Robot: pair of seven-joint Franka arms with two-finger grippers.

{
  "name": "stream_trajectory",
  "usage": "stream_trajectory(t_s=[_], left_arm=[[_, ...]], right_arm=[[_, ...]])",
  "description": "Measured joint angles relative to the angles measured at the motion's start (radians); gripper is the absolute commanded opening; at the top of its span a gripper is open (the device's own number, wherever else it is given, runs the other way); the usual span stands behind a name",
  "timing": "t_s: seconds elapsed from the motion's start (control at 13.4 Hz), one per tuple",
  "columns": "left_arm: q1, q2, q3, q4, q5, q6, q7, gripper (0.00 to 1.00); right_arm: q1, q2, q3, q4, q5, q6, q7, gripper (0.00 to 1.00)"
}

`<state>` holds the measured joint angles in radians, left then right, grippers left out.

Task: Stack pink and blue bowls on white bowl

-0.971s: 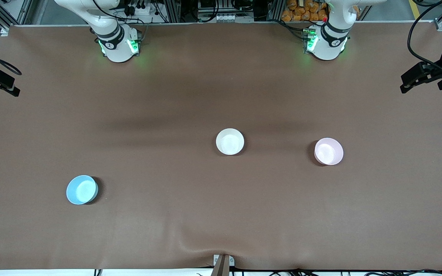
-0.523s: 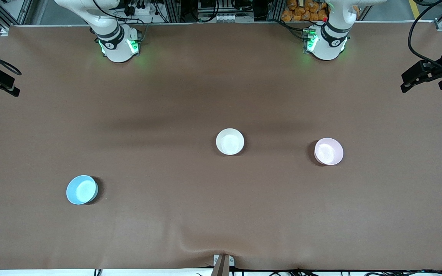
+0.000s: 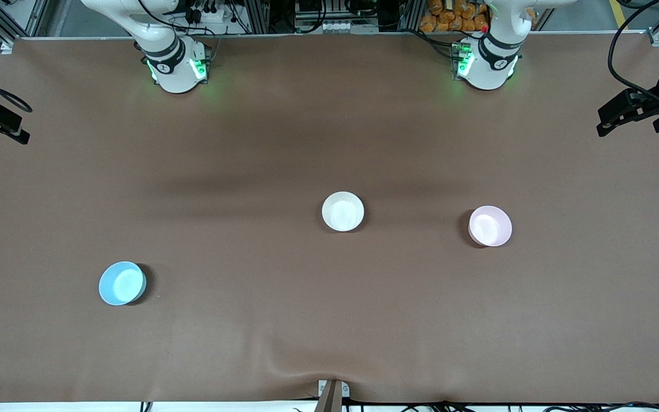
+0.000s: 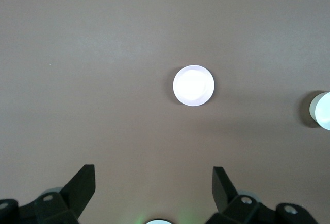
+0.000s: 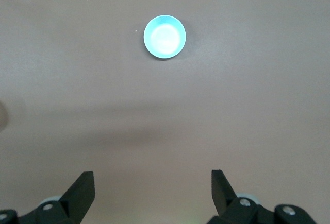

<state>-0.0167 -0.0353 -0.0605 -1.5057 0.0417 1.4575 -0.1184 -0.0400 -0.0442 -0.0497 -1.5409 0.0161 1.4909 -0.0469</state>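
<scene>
Since a second ago we see almost no change: the three bowls lie where they lay, and only the dark hardware at the right edge of the front view has shifted very slightly.

Both arms are raised high over the table [image 3: 284, 143], their bases along the top of the front view, and neither grasps anything. In the left wrist view the left gripper [image 4: 153, 180] stands wide open, its two dark fingers [image 4: 80, 185] spread at the bottom of the frame. It looks down on the pink bowl [image 4: 193, 86], which sits near the frame's centre, with the white bowl [image 4: 322, 110] cut off at the right edge. In the right wrist view the right gripper [image 5: 152, 183] is equally wide, its fingers [image 5: 82, 188] at the lower edge, the blue bowl [image 5: 164, 36] in the upper middle of the frame.

In the front view the white bowl [image 3: 342, 211] sits at mid-frame, upright on the brown surface. The pink bowl [image 3: 489, 226] lies right of centre, well apart from it. The blue bowl [image 3: 122, 282] rests in the lower left, nearest the front camera. None of them touch.
</scene>
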Motion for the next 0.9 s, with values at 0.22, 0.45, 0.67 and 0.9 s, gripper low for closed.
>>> stream_trajectory(t_s=[0.22, 0.45, 0.67, 0.9], left_arm=[[-0.007, 0.0, -0.002, 0.0, 0.0, 0.0, 0.0, 1.0], [-0.009, 0.0, -0.002, -0.001, 0.0, 0.0, 0.0, 1.0], [-0.011, 0.0, -0.003, -0.001, 0.0, 0.0, 0.0, 1.0], [-0.014, 0.001, -0.005, -0.003, 0.0, 0.0, 0.0, 1.0]], right_arm=[[0.0, 0.0, 0.0, 0.0, 0.0, 0.0, 0.0, 1.0], [0.0, 0.0, 0.0, 0.0, 0.0, 0.0, 0.0, 1.0], [0.0, 0.012, 0.001, 0.0, 0.0, 0.018, 0.0, 1.0], [0.0, 0.035, 0.001, 0.0, 0.0, 0.049, 0.0, 1.0]])
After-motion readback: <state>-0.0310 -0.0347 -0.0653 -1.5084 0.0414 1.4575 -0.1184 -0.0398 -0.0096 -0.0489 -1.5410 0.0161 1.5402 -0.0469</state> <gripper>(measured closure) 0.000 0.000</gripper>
